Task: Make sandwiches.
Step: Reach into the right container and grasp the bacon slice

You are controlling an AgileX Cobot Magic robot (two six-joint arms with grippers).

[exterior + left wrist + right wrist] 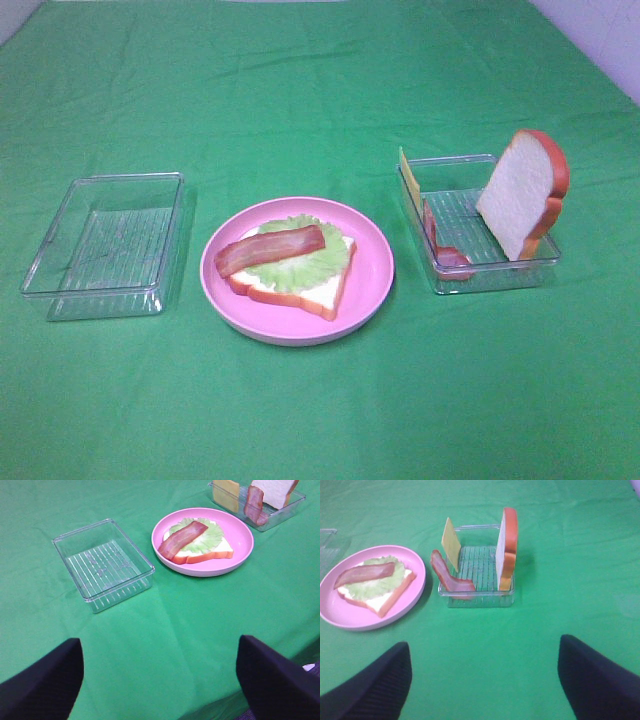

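On the pink plate point(375, 270) lies a white bread slice point(320, 290) with a lettuce leaf point(300, 265) and a bacon strip point(270, 250) on top. In the clear right tray point(540, 262) a second bread slice point(520, 195) stands upright, a yellow cheese square point(405, 170) leans at the far end, and another bacon strip point(435, 235) leans on the wall. My left gripper point(159, 652) and right gripper point(483, 647) are open and empty, well short of the food. Neither shows in the exterior high view.
An empty clear ribbed tray point(100, 245) stands left of the plate; it also shows in the left wrist view point(102, 562). A green cloth point(320, 420) covers the table. A pale wall corner shows at the back right.
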